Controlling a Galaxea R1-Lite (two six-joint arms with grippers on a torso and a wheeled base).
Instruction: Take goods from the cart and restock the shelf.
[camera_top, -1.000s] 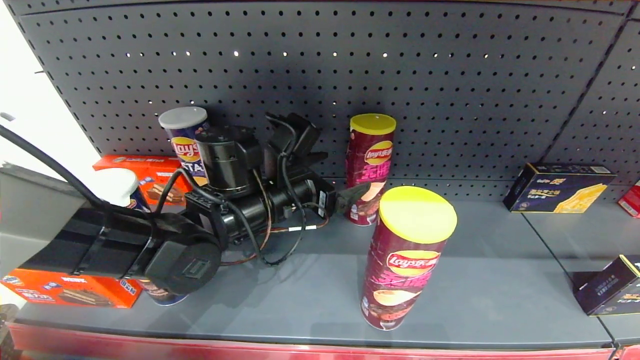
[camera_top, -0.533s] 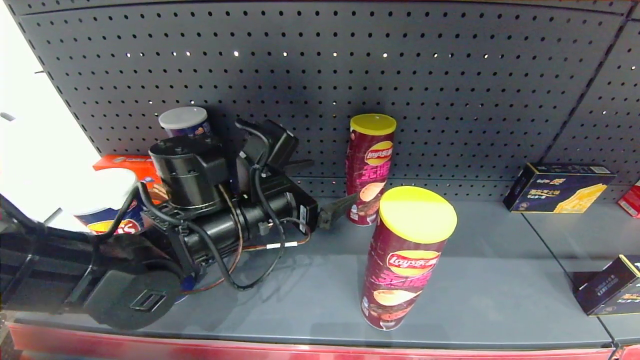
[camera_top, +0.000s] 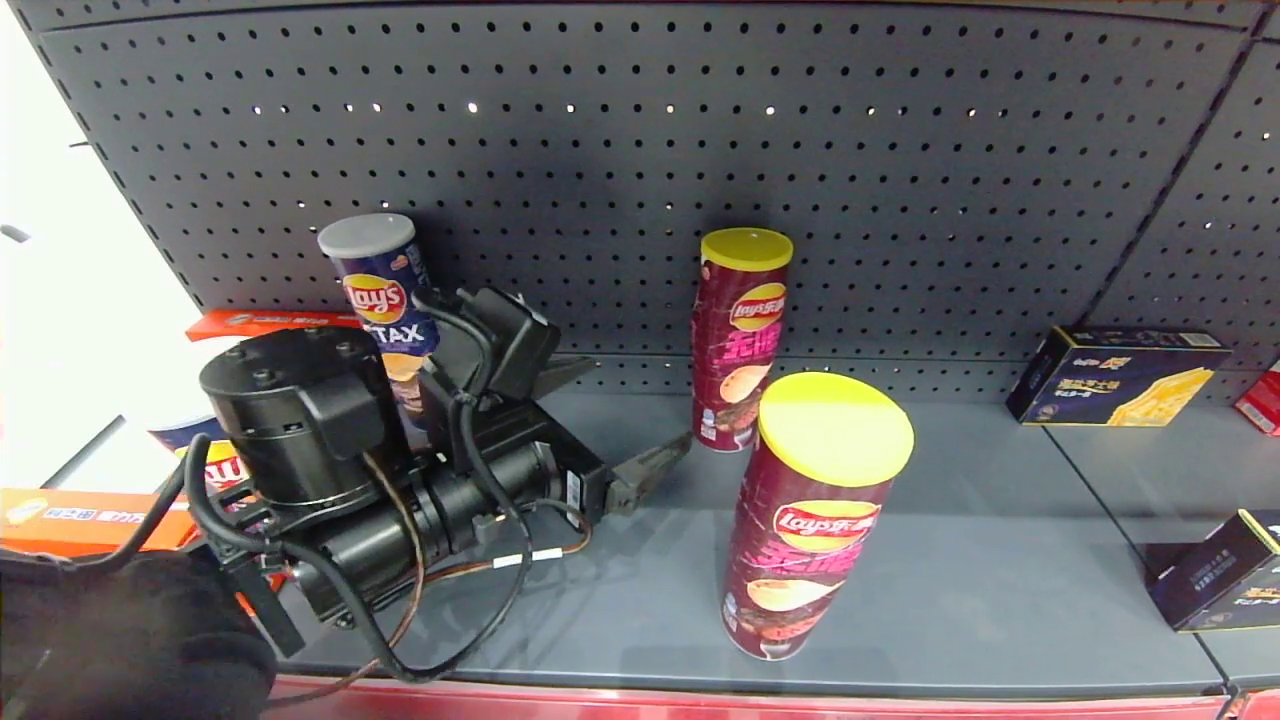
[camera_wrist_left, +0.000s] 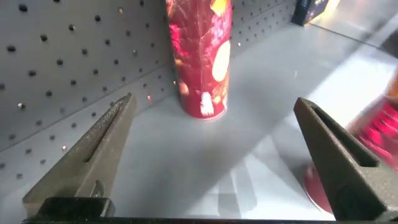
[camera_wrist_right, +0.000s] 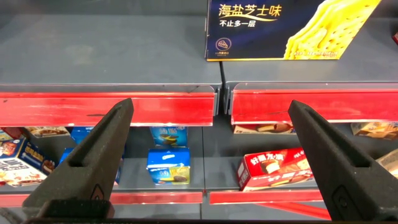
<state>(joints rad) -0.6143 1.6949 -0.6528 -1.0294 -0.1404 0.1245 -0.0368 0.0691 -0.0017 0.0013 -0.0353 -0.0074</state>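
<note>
While left gripper (camera_top: 612, 425) is held low over shelf (camera_top: 980, 590) near its left end, jaws are spread wide and nothing is gripped. Red chip can (camera_top: 741, 340) is stood upright at back edge, just past gripper. Second red can (camera_top: 815, 520) is stood near front edge. Blue can (camera_top: 378, 285) is stood at back left. Right gripper (camera_wrist_right: 211, 106) is opened wide too, nothing held.

1. The left gripper (camera_top: 642, 402) has drawn back from the rear maroon can (camera_top: 738, 340), sliding toward 7 o'clock in the head view. Its fingers are spread wide, and the nearer fingertip now sits just short of that can's base.
2. The left arm has sunk toward 8 o'clock, uncovering the blue can (camera_top: 380, 290) by the back panel.
</note>
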